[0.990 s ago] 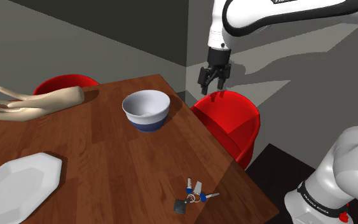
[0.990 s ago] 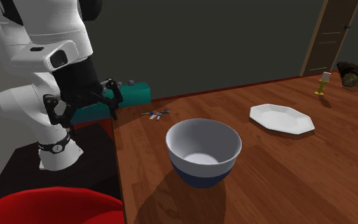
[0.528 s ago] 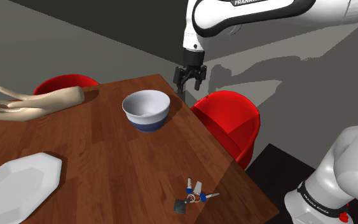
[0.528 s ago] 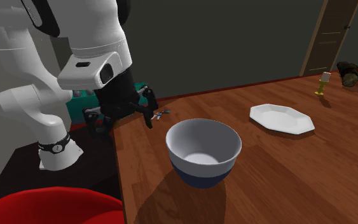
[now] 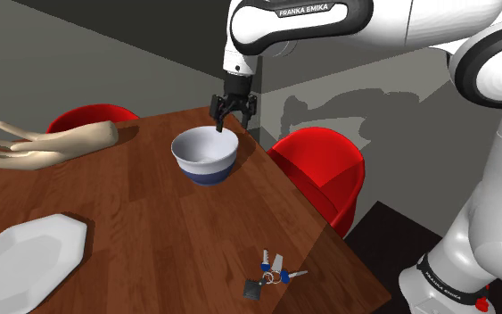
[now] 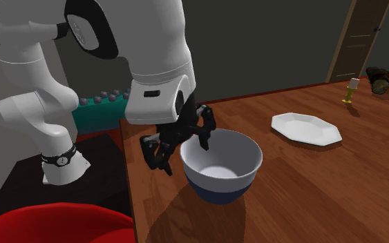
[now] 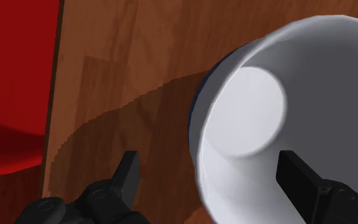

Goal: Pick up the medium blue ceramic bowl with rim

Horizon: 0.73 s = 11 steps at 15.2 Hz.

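On the wooden tabletop (image 5: 151, 223), near its edge, stands the white, blue-based bowl (image 5: 205, 156), probably rigid, slick and breakable, best pinched by its rim wall, which the pincer (image 5: 235, 123) straddles with its 2 fingers apart.

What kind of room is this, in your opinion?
Probably a dining room in a house: a wooden table with a red chair beside it, a bowl and a white plate on it, and a door behind.
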Motion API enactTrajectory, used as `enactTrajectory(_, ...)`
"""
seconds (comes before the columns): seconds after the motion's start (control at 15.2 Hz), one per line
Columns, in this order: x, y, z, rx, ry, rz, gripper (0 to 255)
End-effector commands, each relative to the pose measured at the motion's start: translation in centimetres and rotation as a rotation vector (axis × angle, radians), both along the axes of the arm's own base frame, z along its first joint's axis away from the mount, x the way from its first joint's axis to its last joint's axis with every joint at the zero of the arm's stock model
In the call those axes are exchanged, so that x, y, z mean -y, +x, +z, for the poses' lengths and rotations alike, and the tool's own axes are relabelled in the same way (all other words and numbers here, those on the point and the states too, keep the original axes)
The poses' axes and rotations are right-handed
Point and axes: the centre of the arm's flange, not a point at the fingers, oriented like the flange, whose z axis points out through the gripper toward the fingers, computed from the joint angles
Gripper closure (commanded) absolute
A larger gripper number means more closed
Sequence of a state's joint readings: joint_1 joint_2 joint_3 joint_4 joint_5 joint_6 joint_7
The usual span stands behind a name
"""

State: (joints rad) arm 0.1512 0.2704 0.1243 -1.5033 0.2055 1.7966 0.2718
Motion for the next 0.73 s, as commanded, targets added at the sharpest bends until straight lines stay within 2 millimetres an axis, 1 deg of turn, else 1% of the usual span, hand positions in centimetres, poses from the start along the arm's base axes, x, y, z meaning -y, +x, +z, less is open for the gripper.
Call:
enactTrajectory(0.0,-0.5,0.7,-0.8,0.0,0.007,0.0,0)
enactTrajectory(0.33,-0.5,0.7,-3.5,0.0,0.007,0.0,0)
enactTrajectory(0.4,-0.5,0.7,-4.3,0.0,0.007,0.0,0)
enactTrajectory(0.53,-0.5,0.7,-4.3,0.0,0.007,0.0,0)
enactTrajectory(0.59,-0.5,0.7,-4.3,0.0,0.007,0.0,255)
enactTrajectory(0.66,-0.5,0.7,-4.3,0.0,0.007,0.0,255)
